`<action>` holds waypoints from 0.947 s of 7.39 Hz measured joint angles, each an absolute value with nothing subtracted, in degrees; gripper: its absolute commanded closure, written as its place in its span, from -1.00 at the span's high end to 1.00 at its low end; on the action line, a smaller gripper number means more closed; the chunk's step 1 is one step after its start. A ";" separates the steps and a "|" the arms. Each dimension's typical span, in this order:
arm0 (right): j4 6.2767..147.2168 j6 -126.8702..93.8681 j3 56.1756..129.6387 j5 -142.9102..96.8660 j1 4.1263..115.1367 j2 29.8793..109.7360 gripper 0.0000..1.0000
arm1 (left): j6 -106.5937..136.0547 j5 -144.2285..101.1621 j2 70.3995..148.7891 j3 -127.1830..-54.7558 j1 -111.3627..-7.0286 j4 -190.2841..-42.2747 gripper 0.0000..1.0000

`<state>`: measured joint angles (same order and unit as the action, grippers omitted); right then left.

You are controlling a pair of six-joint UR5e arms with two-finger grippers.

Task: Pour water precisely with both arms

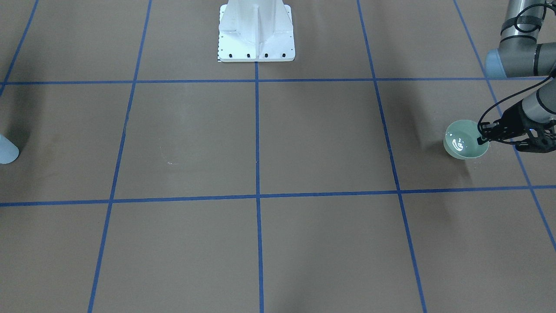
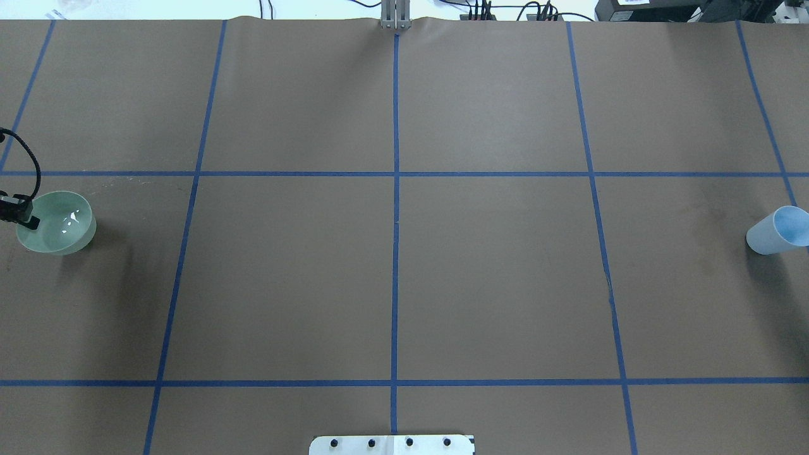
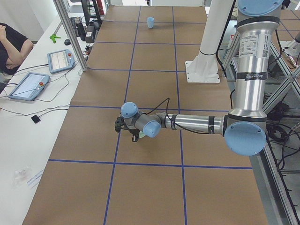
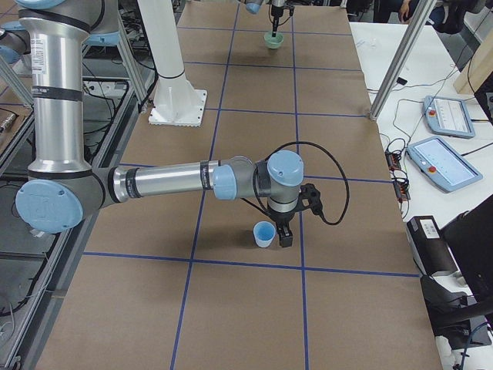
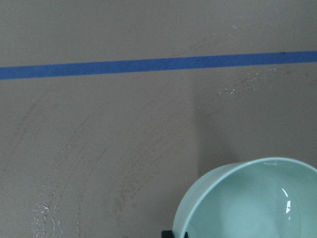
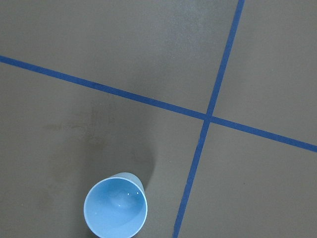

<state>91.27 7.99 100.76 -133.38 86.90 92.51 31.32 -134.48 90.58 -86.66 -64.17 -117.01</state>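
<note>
PRECISION POUR, BEFORE THE POUR: Two arms work at opposite ends of the brown counter (image 2: 493, 265), each at its own vessel. The left arm (image 1: 521, 56) reaches low to the pale green bowl (image 2: 57, 224) at the robot's left end. The left arm's fingers (image 1: 481, 140) sit across the bowl's rim on the arm's side, but I cannot tell from here whether they actually pinch it. The right arm (image 4: 169, 181) hangs over the light blue cup (image 6: 115, 207), which stands upright at the far right end. The right arm's fingers (image 4: 286, 237) are well above the cup, and I cannot tell whether they are open or closed.

The hazards look plain. A bowl carried by one edge may tip or slip from so thin a hold and spill whatever is in it. The cup looks light and tapers toward its base, so fingers closing off-centre could knock it over. The vessels sit well apart, so both probably have to travel before any pour. A sloshing carry or a misjudged tilt would miss the mark. Specks glinting like droplets (image 5: 233, 89) near the bowl suggest the paper there is damp and may be slick.

The count: two arms, one bowl, one cup, one white pedestal (image 1: 256, 30), two teach pendants (image 3: 58, 60) on the white side counter, and one person (image 3: 11, 47) at its edge.
</note>
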 measured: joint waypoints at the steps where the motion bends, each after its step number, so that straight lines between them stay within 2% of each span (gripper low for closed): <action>1: 91.30 7.99 100.74 -133.20 86.92 92.66 1.00 | 31.31 -134.48 90.66 -85.97 -64.16 -117.01 -0.25; 2: 91.31 8.00 100.74 -133.10 86.92 92.80 1.00 | 31.28 -134.48 90.73 -85.44 -64.16 -117.04 0.78; 3: 91.32 8.00 100.77 -133.03 86.92 92.90 1.00 | 31.15 -134.47 90.76 -85.28 -64.17 -117.06 1.00; 7: 90.86 7.38 100.67 -132.26 86.92 94.00 1.00 | 30.28 -134.87 91.45 -90.44 -65.01 -112.69 1.00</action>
